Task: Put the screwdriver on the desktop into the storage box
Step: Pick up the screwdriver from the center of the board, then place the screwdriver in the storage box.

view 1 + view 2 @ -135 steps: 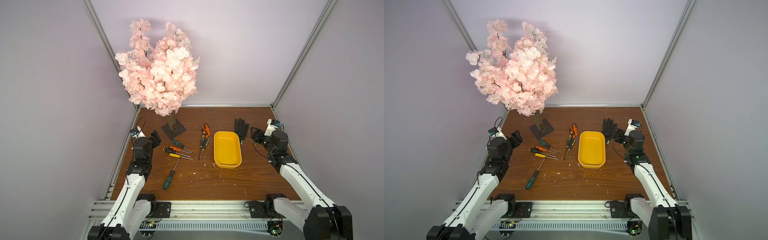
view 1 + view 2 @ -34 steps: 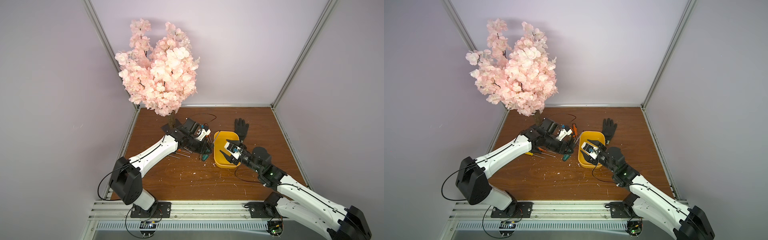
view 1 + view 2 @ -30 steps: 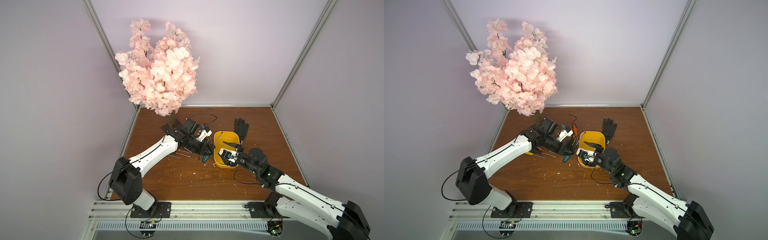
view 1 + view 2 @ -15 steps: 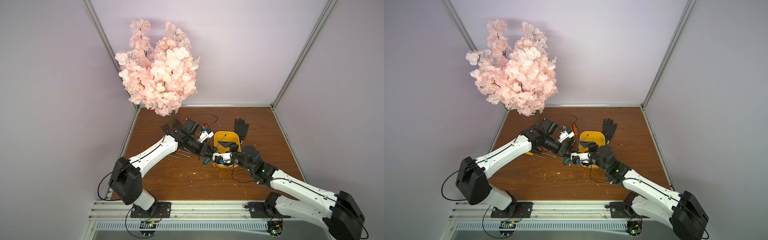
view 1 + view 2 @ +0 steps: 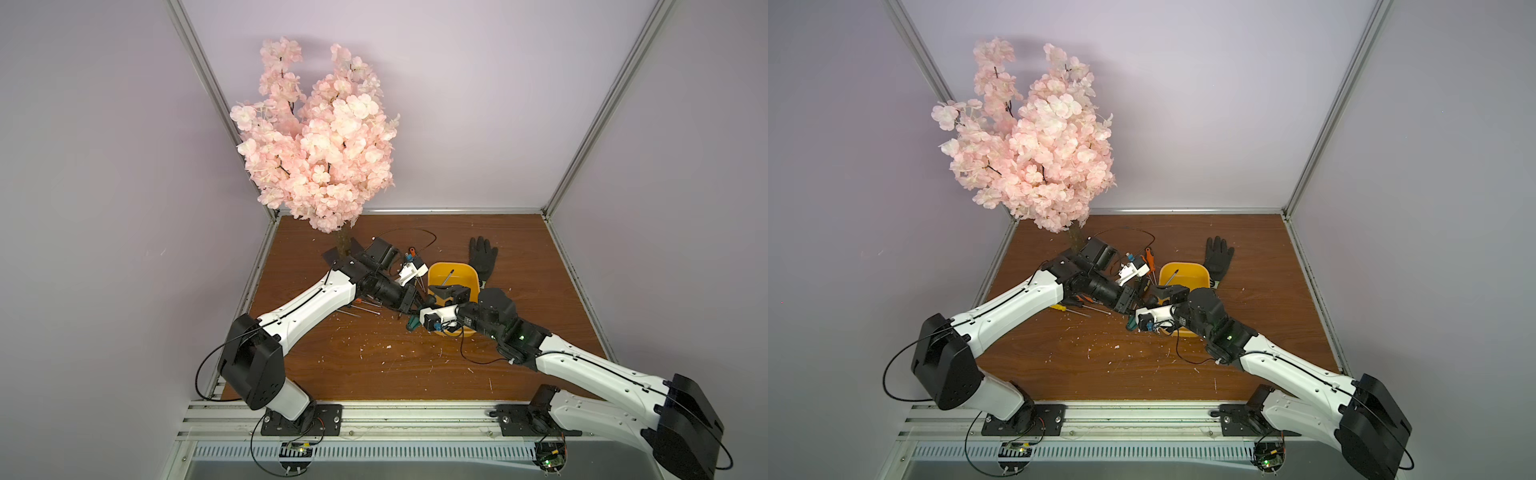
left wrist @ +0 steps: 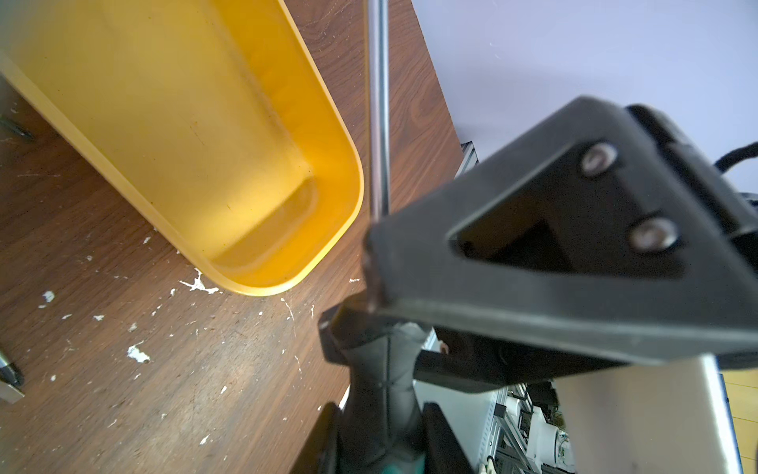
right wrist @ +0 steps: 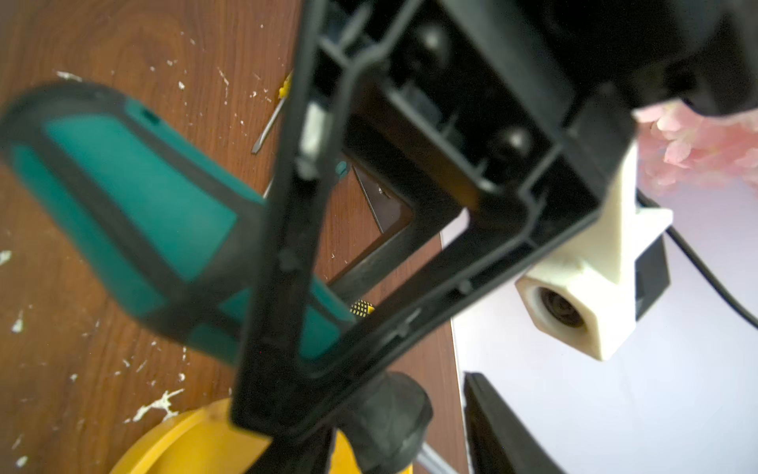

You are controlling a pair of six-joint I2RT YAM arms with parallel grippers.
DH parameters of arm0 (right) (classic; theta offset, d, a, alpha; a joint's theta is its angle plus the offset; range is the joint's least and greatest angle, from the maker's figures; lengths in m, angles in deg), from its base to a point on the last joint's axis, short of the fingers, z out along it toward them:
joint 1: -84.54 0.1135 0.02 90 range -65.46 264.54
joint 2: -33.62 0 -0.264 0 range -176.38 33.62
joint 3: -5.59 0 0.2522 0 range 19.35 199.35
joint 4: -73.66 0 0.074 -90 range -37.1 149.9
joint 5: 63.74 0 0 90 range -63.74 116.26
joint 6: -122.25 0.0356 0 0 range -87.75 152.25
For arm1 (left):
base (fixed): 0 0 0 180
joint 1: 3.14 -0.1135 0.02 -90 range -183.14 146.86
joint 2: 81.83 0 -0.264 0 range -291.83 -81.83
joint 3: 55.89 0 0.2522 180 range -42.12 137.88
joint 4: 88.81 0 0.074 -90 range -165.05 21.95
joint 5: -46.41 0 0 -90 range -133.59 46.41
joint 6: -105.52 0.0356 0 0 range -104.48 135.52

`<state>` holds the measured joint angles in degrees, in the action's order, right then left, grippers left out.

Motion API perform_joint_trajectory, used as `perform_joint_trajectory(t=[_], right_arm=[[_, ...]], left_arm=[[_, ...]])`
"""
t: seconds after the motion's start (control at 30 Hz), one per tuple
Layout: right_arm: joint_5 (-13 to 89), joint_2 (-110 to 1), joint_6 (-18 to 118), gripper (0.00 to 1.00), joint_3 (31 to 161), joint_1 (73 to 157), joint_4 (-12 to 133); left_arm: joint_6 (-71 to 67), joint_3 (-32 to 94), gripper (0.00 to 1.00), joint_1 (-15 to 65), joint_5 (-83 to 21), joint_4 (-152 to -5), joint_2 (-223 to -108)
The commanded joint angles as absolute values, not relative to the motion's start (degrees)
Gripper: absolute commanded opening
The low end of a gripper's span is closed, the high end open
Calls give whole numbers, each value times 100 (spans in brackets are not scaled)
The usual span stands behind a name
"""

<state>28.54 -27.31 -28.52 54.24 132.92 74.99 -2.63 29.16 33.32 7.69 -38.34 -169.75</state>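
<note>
The left fingers (image 6: 443, 443) clamp the green-handled screwdriver (image 6: 383, 394), held off the counter (image 6: 164, 390) just beside the yellow box (image 6: 262, 289). The right fingers (image 6: 492, 320) don't grip it yet. Released too early, it could drop outside.

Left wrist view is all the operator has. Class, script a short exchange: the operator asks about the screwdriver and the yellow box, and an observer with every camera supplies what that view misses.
Operator: Whose black finger blocks my picture?
Observer: It belongs to the right pincer, whose arm reaches in from the near right.
Operator: Where is the tip of the screwdriver?
Observer: In both top views it shows over the inside of the box, near its far end.
Operator: Do other screwdrivers lie on the desktop?
Observer: Yes; an orange-handled screwdriver lies on the left arm's side of the box.
</note>
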Motion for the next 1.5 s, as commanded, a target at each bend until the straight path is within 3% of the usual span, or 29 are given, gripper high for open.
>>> perform_joint_trajectory(t=[0.0, 0.23, 0.53, 0.77, 0.97, 1.17, 1.47], right_arm=[[2978, -2768, -2827, 45, 5732, 13349, 7428], [2948, -2738, -2741, 28, 5750, 13384, 7399], [2791, -2520, -2449, 16, 5588, 13386, 7364], [2454, -2310, -1669, 14, 5442, 13391, 7383], [1953, -2427, -173, 14, 5452, 13376, 7453], [1596, -2811, 1907, 14, 5676, 13161, 7432], [1828, -3752, 5578, 15, 6185, 12411, 7043]], left_arm=[[-188, 2896, 14, 3395, 924, -3796, -16917], [-192, 2915, 19, 3393, 794, -3794, -16880], [-232, 3020, 52, 3200, 372, -3693, -16804], [-507, 2997, 63, 2337, -230, -3700, -16243], [-917, 2674, 66, 1792, -1227, -3893, -15619], [-1650, 1615, 68, 1779, -2319, -4725, -14685], [-2372, 203, 69, 1784, -2474, -5813, -13861]])
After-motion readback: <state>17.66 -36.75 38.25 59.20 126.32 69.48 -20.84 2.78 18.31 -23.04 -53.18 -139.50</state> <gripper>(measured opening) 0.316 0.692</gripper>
